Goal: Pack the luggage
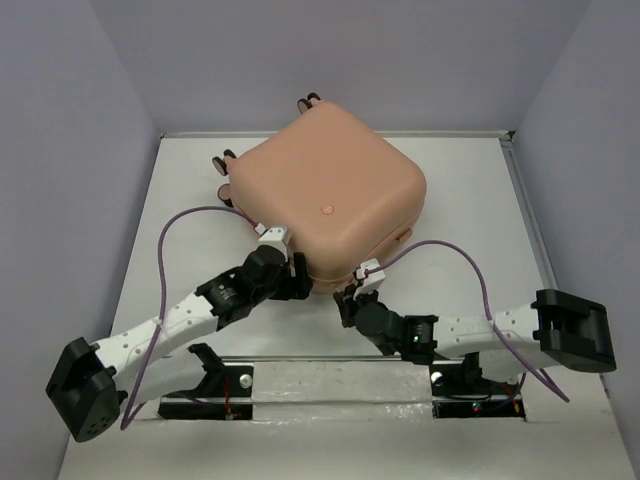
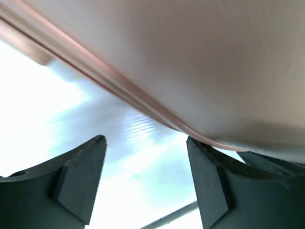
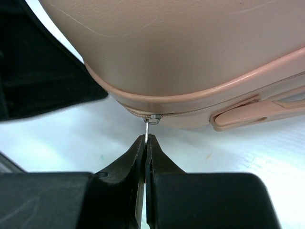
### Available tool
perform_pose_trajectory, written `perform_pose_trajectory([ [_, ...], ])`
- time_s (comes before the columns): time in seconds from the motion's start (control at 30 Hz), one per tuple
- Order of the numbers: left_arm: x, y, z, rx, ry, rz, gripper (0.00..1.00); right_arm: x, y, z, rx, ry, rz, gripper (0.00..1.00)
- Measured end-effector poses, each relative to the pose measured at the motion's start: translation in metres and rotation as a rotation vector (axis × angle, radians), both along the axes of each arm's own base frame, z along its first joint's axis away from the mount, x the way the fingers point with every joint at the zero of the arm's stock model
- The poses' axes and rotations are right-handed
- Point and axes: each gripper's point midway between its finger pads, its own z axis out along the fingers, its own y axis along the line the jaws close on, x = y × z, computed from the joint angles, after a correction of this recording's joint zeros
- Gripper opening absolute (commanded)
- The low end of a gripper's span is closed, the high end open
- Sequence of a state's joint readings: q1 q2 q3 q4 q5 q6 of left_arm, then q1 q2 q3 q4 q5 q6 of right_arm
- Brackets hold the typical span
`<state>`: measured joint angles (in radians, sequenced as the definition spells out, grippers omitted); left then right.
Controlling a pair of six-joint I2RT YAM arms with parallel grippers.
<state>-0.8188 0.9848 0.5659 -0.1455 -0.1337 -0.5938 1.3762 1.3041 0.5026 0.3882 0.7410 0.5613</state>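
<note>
The peach-pink luggage lies closed in the middle of the table, its wheels at the far side. My right gripper is shut on the metal zipper pull hanging from the slider on the zipper seam at the near edge; it shows in the top view too. My left gripper is open, its right finger touching the underside of the shell's near-left rim, nothing between the jaws. In the top view it sits against the luggage's near edge.
The suitcase's pink handle lies right of the zipper slider. Grey walls enclose the white table on three sides. A metal rail with the arm bases runs along the near edge.
</note>
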Motion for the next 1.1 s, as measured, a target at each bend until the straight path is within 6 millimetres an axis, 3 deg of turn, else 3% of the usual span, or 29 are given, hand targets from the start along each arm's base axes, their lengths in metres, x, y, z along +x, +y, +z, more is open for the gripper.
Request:
perform_pose_trajectory([
  [0.1, 0.006, 0.02, 0.016, -0.005, 0.014, 0.03, 0.93, -0.007, -0.002, 0.002, 0.023, 0.014, 0.022, 0.07],
  [0.27, 0.077, 0.086, 0.083, -0.091, -0.119, 0.353, 0.97, -0.012, -0.007, 0.001, 0.025, 0.026, 0.038, 0.07],
  [0.4, 0.131, 0.102, 0.148, -0.253, -0.268, 0.456, 0.98, -0.025, 0.0, 0.001, 0.043, 0.05, 0.095, 0.07],
  [0.47, 0.156, 0.115, 0.165, -0.3, -0.309, 0.504, 0.99, -0.036, 0.005, 0.0, 0.055, 0.068, 0.139, 0.07],
  [0.57, 0.186, 0.136, 0.163, -0.319, -0.3, 0.573, 0.99, -0.045, 0.009, 0.0, 0.067, 0.083, 0.179, 0.07],
  [0.73, 0.237, 0.154, 0.134, -0.324, -0.212, 0.629, 0.99, -0.052, 0.013, 0.0, 0.072, 0.095, 0.216, 0.07],
  [0.83, 0.254, 0.154, 0.117, -0.33, -0.156, 0.627, 0.99, -0.052, 0.013, 0.0, 0.068, 0.092, 0.22, 0.07],
  [1.1, 0.286, 0.141, 0.095, -0.387, -0.085, 0.601, 0.99, -0.053, 0.013, 0.0, 0.07, 0.093, 0.224, 0.07],
])
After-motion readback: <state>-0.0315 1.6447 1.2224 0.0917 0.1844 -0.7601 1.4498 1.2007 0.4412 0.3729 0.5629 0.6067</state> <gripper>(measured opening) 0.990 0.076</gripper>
